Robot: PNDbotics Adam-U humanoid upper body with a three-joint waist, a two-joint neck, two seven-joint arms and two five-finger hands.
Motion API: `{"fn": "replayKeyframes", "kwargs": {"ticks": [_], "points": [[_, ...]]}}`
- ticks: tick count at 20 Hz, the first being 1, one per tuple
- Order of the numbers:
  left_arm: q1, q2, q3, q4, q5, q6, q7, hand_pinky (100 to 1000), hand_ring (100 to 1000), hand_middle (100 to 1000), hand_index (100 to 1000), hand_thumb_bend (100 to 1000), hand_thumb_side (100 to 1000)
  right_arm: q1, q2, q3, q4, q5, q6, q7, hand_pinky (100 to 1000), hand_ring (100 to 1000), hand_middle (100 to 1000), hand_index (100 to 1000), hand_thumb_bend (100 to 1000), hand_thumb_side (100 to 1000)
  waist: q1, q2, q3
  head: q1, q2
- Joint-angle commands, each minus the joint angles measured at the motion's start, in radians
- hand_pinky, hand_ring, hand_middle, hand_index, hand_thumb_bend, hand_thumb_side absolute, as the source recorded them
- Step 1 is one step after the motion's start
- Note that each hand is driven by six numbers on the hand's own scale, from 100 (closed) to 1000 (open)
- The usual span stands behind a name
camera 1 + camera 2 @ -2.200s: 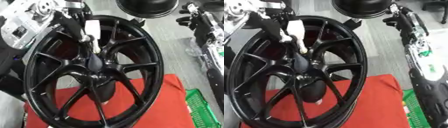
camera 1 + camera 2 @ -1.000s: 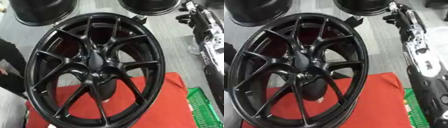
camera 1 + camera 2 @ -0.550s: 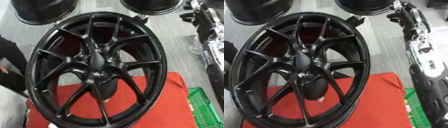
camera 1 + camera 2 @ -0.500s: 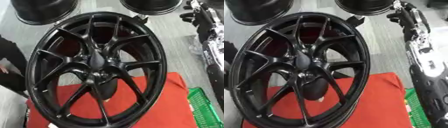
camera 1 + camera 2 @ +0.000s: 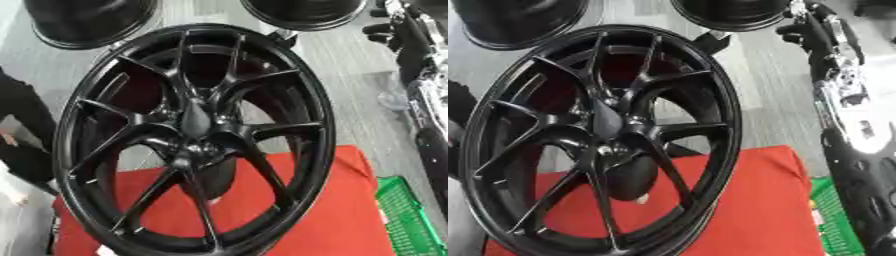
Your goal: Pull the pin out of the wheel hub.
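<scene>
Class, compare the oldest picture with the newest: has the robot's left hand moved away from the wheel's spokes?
Yes. It was over the upper spokes of the black wheel; now no left hand shows anywhere over the wheel.

Red-covered surface over grey plank floor, wheel raised over it.

Red cover (image 5: 324,220) fills the lower part of view; its far edge runs across beneath the wheel's middle. Large black spoked wheel (image 5: 194,137) lies face up on a central stand over the red, tilted, its lower rim clear of the cover. Green slatted basket (image 5: 409,220) sits at the cover's right edge, just beside it. Beyond lies grey wood-grain floor (image 5: 767,95). Two more dark round wheels rest on that floor at the far edge: one far left (image 5: 87,22), one far centre-right (image 5: 302,12), both cut off by the top.
</scene>
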Motion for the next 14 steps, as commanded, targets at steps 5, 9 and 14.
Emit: {"fn": "replayKeyframes", "kwargs": {"ticks": [5,9,14], "points": [[-0.087,-0.1,-0.001,-0.102,0.222,-0.065,0.303,682,740,694,684,144,857,-0.009,-0.028,-0.006,-0.019,-0.003,-0.003,0.003,780,651,703,752,100,608,-0.005,-0.017,0.0,0.015,-0.011],[-0.162,-0.259,-0.057,-0.137,0.386,-0.145,0.417,665,728,703,733,212,840,-0.013,-0.023,-0.004,-0.02,-0.005,-0.004,0.005,780,651,703,752,100,606,-0.011,-0.018,-0.002,0.025,-0.01],[-0.232,-0.504,-0.1,-0.102,0.467,-0.227,0.463,666,724,705,733,277,824,-0.019,-0.008,-0.004,-0.02,-0.011,-0.005,0.005,780,651,702,751,100,602,-0.028,-0.019,-0.003,0.047,-0.002]]}}
